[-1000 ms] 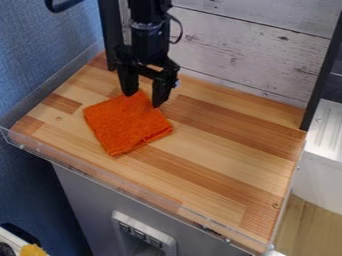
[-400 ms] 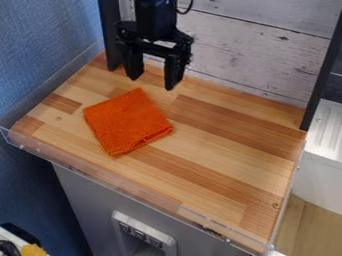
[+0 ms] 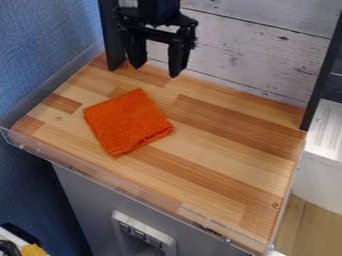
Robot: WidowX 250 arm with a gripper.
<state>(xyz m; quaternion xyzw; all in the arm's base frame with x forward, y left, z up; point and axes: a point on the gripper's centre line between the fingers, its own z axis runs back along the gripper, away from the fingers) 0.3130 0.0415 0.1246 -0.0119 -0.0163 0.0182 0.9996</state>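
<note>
My gripper (image 3: 156,71) hangs at the top of the view, left of centre, above the back of the wooden surface. Its two fingers stand apart with nothing between them. An orange cloth (image 3: 127,122), folded into a rough square, lies flat on the left half of the surface. The cloth is below and slightly to the left of the gripper in the view, and the two do not touch.
The wooden table (image 3: 220,155) has a clear raised edging along its front. A whitewashed plank wall (image 3: 247,55) closes the back, between black posts. A blue wall (image 3: 40,50) stands at left, a white unit (image 3: 324,145) at right.
The gripper has risen from the cloth's back corner and moved a little right and toward the back. The cloth stays where it was.
</note>
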